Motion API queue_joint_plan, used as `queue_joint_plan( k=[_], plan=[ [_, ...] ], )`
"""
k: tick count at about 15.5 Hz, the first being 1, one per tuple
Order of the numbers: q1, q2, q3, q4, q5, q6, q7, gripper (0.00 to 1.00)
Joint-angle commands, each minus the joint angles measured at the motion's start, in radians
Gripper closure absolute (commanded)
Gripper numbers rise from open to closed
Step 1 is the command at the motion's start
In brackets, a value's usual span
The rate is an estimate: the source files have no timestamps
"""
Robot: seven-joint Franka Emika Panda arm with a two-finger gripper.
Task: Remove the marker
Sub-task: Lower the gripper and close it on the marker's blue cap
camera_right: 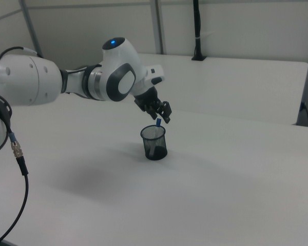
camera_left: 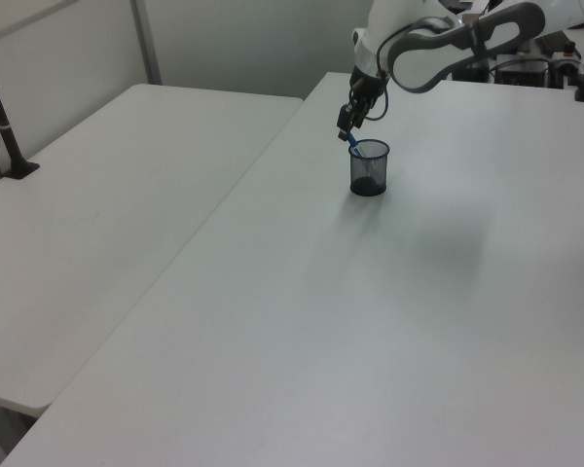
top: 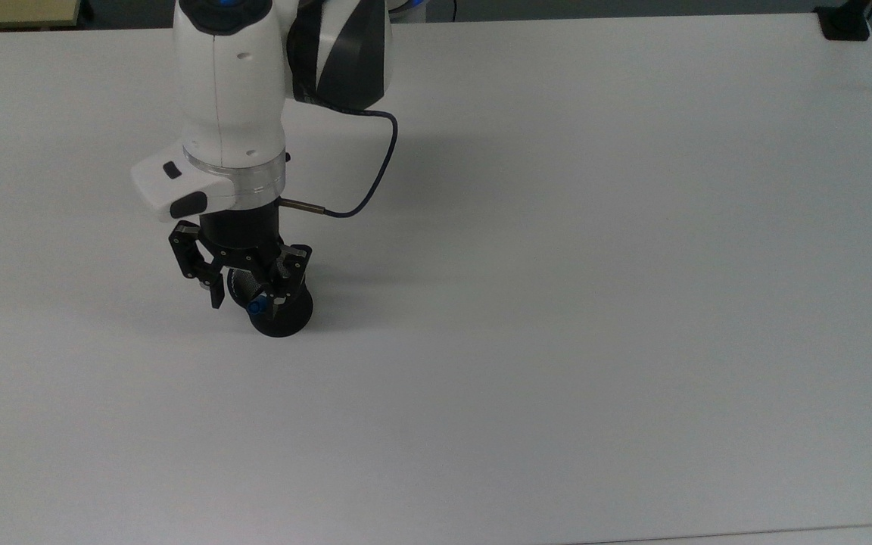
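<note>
The end effector (top: 247, 291) hangs wide open right above the marker (top: 257, 306). It holds nothing. The marker leans in the cup (top: 282, 314).

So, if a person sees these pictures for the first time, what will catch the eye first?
Probably the big white robot arm reaching over the bare white table, its black two-finger gripper open just above a black mesh cup. Next, the blue tip of a slim marker sticking out of the cup's rim.
</note>
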Motion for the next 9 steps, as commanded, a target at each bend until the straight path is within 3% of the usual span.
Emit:
queue_joint_plan(
  k=[1, 7, 9],
  plan=[
    [0.009, -0.011, -0.002, -0.031, -0.028, 0.007, -0.02, 0.51],
    [0.009, -0.011, -0.002, -0.031, -0.029, 0.007, -0.021, 0.93],
    [0.009, -0.012, -0.001, -0.031, -0.029, 0.007, -0.021, 0.99]
  ],
)
